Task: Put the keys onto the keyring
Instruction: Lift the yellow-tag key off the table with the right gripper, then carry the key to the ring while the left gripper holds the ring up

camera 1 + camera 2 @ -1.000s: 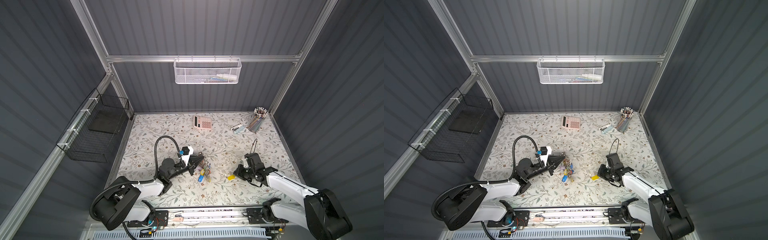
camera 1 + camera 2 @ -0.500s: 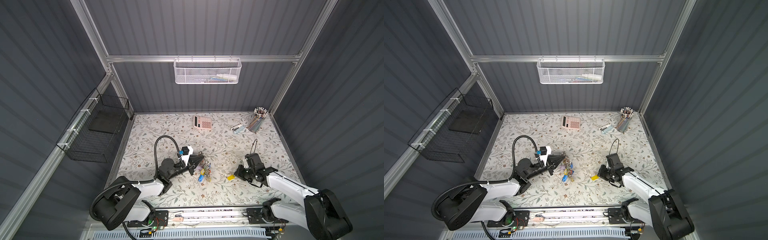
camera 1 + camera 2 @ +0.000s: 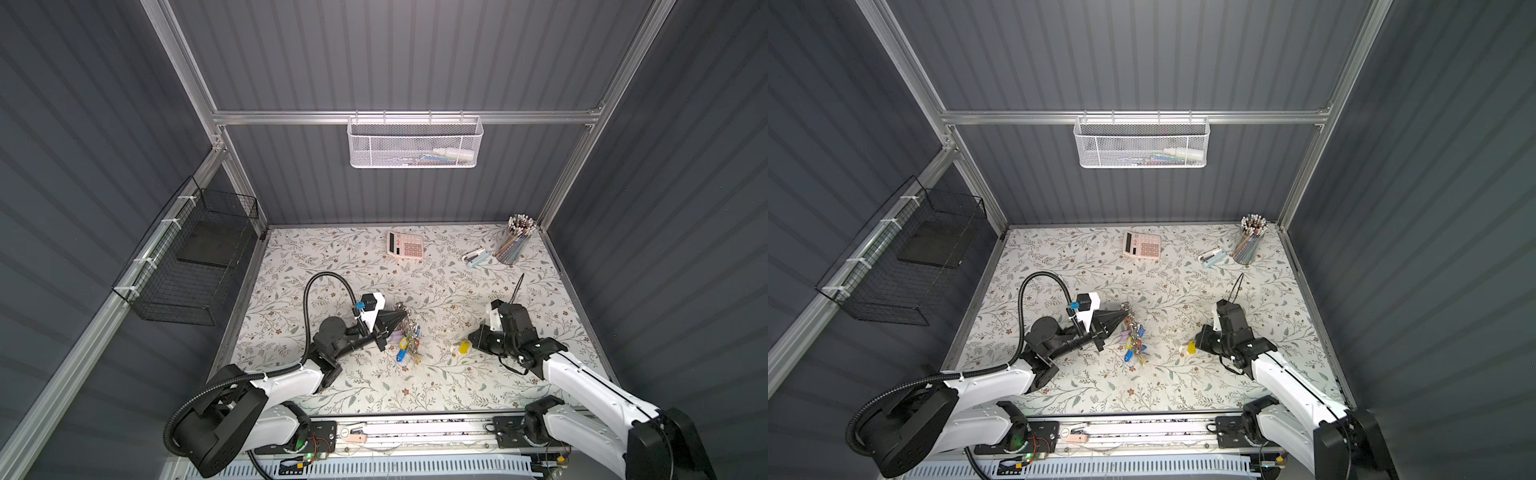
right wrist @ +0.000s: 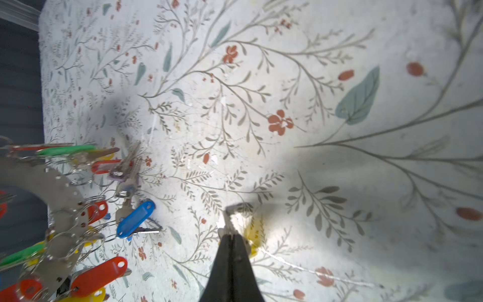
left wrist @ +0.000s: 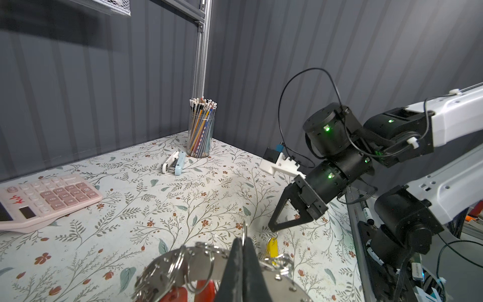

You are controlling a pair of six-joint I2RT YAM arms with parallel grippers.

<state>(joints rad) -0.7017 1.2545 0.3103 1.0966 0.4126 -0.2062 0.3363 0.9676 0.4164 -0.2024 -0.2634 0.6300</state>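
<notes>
The keyring [image 3: 409, 332] is a large flat silver ring hung with split rings and red, blue, green and yellow tagged keys [image 4: 136, 218]. It hangs tilted from my left gripper [image 3: 402, 312], and its lowest keys rest on the mat. In the left wrist view the left gripper [image 5: 243, 240] is shut on a thin split ring on the keyring [image 5: 198, 269]. The loose key with the yellow tag [image 3: 462, 347] is held off the mat to the right. My right gripper [image 3: 471, 336] has risen a little with that key. In the right wrist view the right gripper [image 4: 231, 235] is shut on its metal end, beside the yellow tag [image 4: 254, 230].
A pink calculator [image 3: 405, 245], a stapler [image 3: 476, 257] and a cup of pencils [image 3: 513, 241] stand along the back of the floral mat. A white mesh basket [image 3: 415, 141] hangs on the rear wall. A black wire basket [image 3: 187, 266] hangs on the left wall.
The right gripper's jaws have closed the last bit at the yellow-tagged key. The right gripper has risen a little with that key, and the keyring hangs as before.
</notes>
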